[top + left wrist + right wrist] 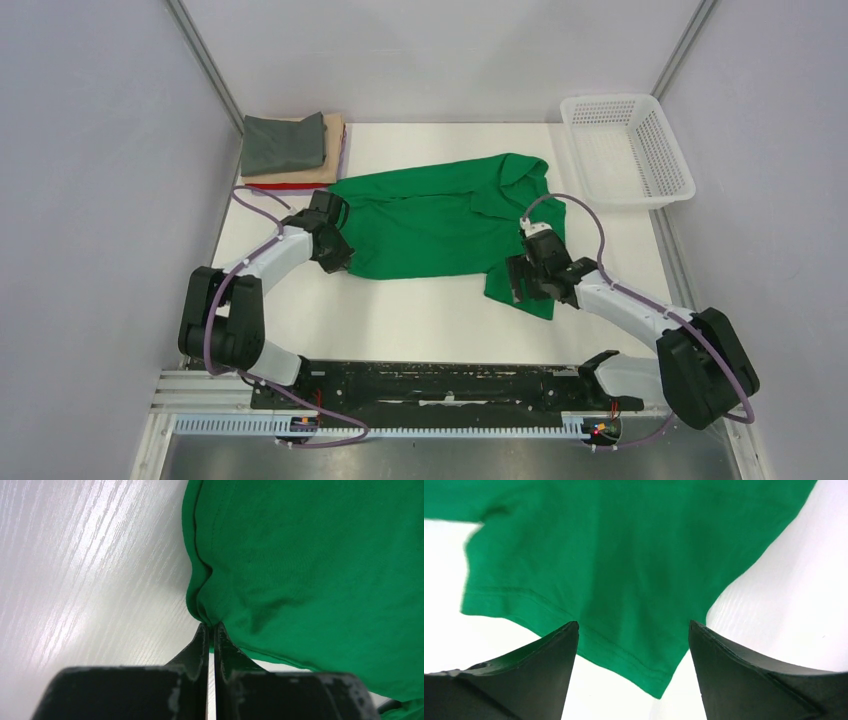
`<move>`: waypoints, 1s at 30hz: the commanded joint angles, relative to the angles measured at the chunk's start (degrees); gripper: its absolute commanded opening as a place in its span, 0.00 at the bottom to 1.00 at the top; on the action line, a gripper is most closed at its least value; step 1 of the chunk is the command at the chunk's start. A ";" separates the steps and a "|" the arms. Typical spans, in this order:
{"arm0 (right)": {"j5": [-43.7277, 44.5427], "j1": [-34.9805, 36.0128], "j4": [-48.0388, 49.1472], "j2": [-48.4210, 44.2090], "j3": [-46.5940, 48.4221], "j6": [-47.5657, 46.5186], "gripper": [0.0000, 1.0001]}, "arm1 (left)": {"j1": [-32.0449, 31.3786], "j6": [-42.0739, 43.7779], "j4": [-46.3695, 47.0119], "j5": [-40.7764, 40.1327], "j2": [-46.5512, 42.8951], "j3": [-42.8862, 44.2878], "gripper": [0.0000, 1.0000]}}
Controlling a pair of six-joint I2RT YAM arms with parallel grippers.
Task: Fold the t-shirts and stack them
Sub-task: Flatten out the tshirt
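Observation:
A bright green t-shirt (440, 215) lies spread and rumpled across the middle of the white table. My left gripper (337, 262) is shut on its near-left edge; the left wrist view shows the fingers (202, 645) pinching a bunched fold of the green cloth (310, 560). My right gripper (522, 285) is open, its jaws wide apart over the shirt's near-right sleeve (624, 570), whose hemmed corner lies between the fingertips (566, 635). A stack of folded shirts, grey (283, 143) on tan (332, 150) on red (275, 184), sits at the back left.
A white plastic mesh basket (627, 150) stands at the back right. Grey walls close in on both sides. The table's left edge (222, 230) runs close beside my left arm.

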 commanded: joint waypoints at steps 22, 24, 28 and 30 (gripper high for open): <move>2.13 0.30 -11.64 -3.21 -3.64 7.52 0.68 | -0.16 0.82 0.96 -1.37 -2.49 -0.91 0.02; 4.42 0.23 -11.20 -1.68 -5.20 8.69 0.64 | -0.17 0.89 0.89 -1.43 -2.60 -0.93 0.02; -0.36 -0.17 -7.34 -0.13 -8.66 10.32 0.54 | -0.11 0.80 0.85 -1.37 -2.71 -0.82 0.02; -3.22 -0.22 -5.17 0.03 -10.14 11.23 0.47 | -0.09 0.82 0.72 -1.32 -2.87 -0.76 0.02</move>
